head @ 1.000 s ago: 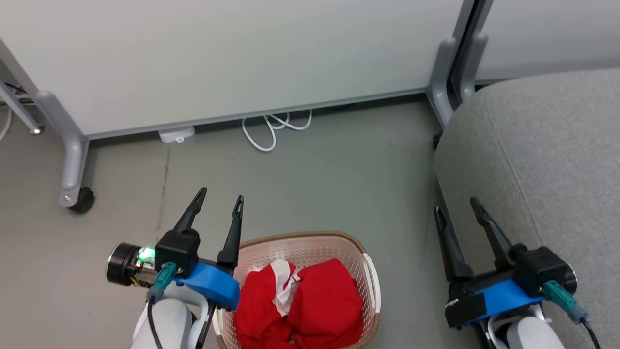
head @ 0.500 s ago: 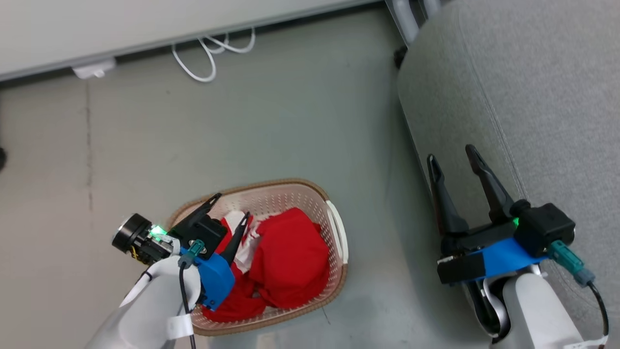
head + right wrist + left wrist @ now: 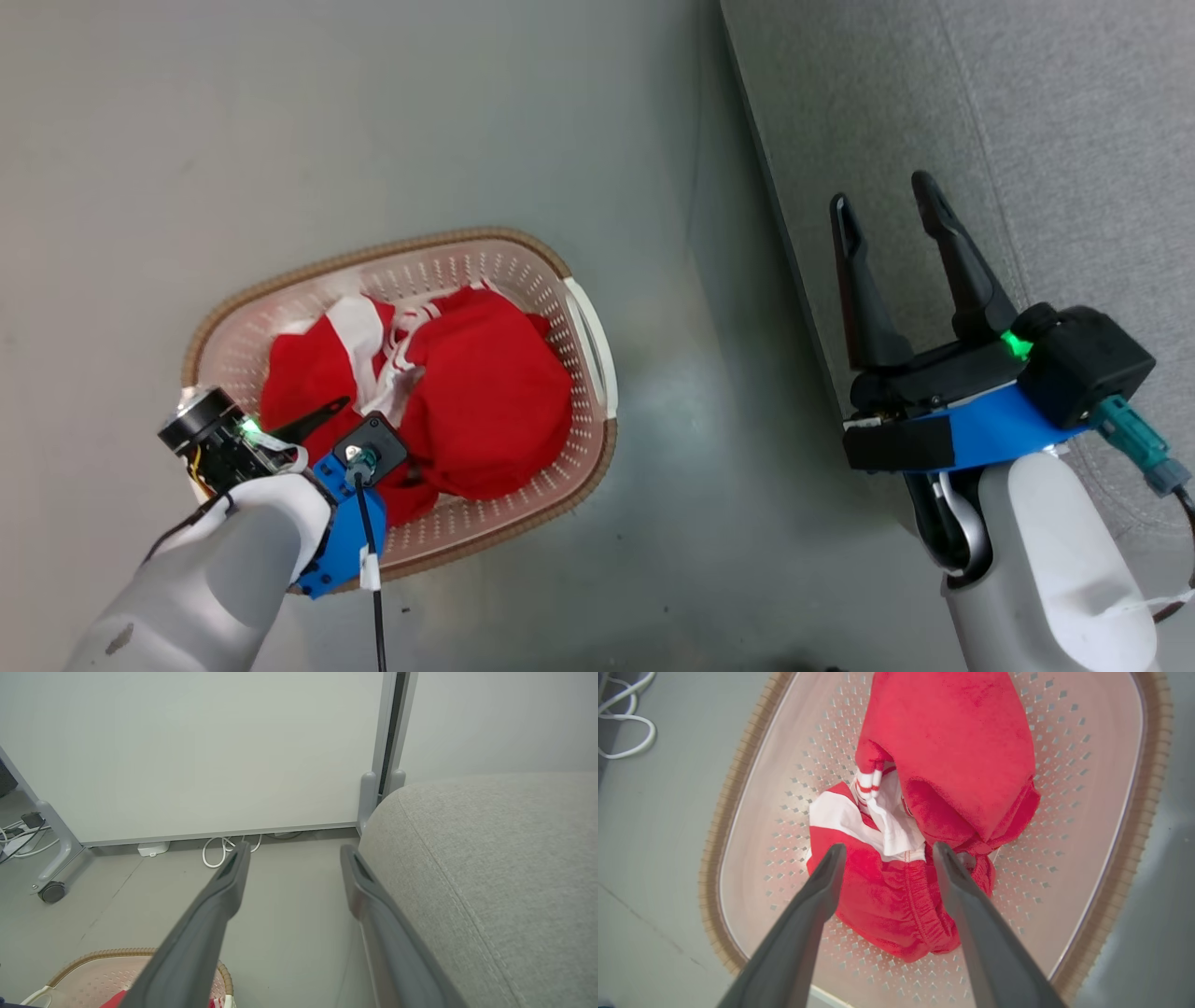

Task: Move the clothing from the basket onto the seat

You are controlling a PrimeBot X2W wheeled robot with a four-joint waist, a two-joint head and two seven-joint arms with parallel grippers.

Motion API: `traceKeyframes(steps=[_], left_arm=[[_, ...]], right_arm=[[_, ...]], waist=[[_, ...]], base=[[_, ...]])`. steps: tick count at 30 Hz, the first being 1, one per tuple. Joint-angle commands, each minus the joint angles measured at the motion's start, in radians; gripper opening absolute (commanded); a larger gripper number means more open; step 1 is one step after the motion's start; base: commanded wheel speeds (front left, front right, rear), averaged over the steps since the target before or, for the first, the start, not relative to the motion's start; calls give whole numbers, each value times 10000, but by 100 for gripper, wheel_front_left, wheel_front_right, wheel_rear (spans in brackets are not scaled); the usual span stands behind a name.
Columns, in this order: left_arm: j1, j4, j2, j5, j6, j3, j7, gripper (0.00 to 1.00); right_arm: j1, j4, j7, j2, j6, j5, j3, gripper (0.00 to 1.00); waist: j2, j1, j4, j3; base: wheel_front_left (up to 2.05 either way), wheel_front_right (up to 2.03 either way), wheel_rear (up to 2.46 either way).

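The cream perforated basket [image 3: 373, 248] with its brown rim stands on the floor and holds the red clothing [image 3: 485, 397]. My left gripper [image 3: 378, 390] is open and lowered into the basket. In the left wrist view its fingertips [image 3: 889, 847] straddle the nearer garment [image 3: 887, 896], which has a white stripe and a gathered elastic edge. The second red garment [image 3: 952, 742] lies bunched beyond it. My right gripper [image 3: 880, 191] hangs open and holds nothing at the left edge of the grey seat [image 3: 1027, 112]. In the right wrist view the seat [image 3: 490, 858] is just right of the right gripper [image 3: 295, 847].
A pale wall panel on grey legs with a caster [image 3: 51, 891] stands beyond the floor. A white cable [image 3: 219, 851] loops at the panel's foot. Bare grey floor lies between the basket [image 3: 93, 966] and the seat.
The head camera has tilted down, so the whole picture shifted. My left gripper went from beside the basket's rim down into it over the clothing. The right gripper stayed open by the seat.
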Motion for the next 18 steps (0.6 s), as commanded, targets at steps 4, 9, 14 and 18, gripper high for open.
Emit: traceKeyframes(steps=[4,9,14,18], left_arm=[[-761,495,217,-211,-13,-968,740,100],[-1382,696,400,-240,-13,-1854,1295,100],[-1925,826,595,-283,-13,-2383,1813,100],[-2270,903,754,-152,-13,-2637,2308,100]], right_arm=[[-510,-250,-33,-27,4,129,-54,100],[-828,-478,-33,-27,4,271,-24,100],[-1028,-715,-35,-27,4,354,-6,100],[-1116,-848,-33,-27,4,439,-67,100]], waist=[[0,-2,-404,1325],[0,-2,-557,2085],[0,-2,-713,2784],[0,-2,-841,3258]], base=[[0,0,0],[0,0,0],[0,0,0],[0,0,0]])
